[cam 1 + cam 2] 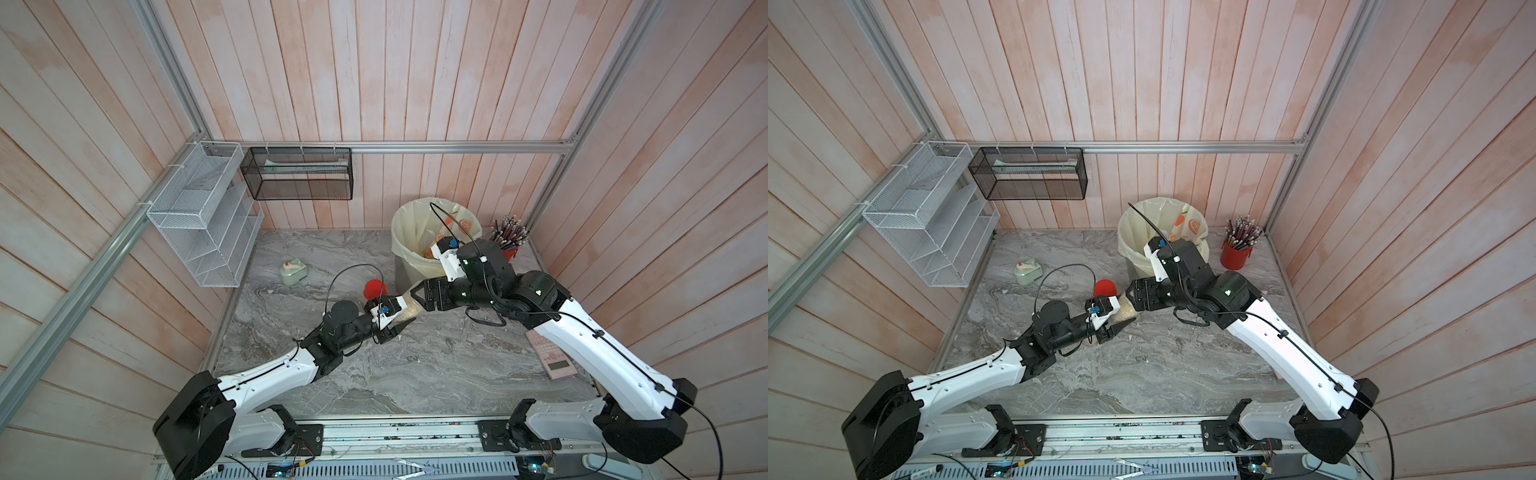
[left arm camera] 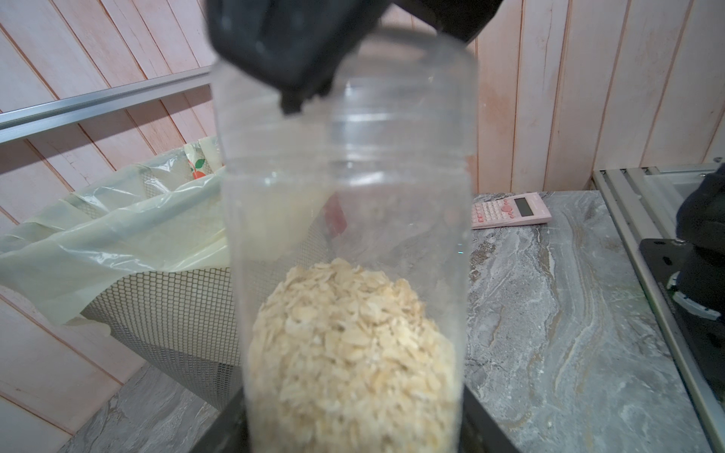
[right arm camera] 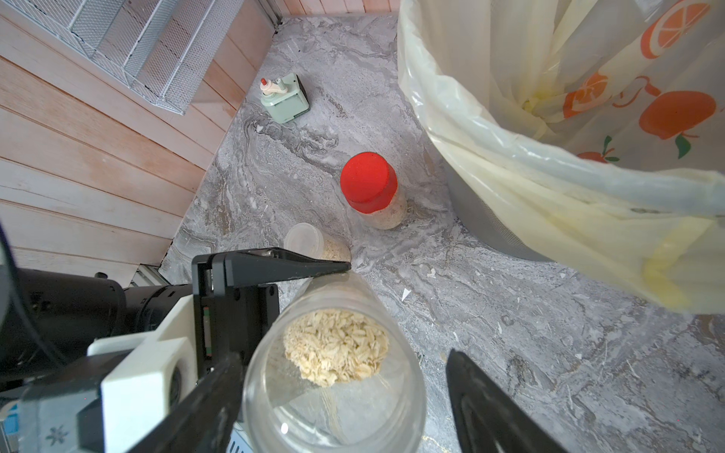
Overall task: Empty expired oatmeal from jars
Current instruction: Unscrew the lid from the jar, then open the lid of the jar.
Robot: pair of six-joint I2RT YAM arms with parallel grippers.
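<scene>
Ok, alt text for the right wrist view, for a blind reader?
A clear jar holding oatmeal fills the foreground, held by the left gripper, with the right gripper open either side of its near end. Behind stand a red-lidded jar, a clear-lidded jar and the bagged bin.

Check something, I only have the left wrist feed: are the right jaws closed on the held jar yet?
Observer: Not yet. In the right wrist view the right gripper straddles the held jar at its threaded end, with a gap on one side.
Operator: Other jars?
Observer: A red-lidded jar stands upright on the table near the bin.
Operator: The third?
Observer: A clear-lidded jar stands apart from the red-lidded one, nearer the held jar.
</scene>
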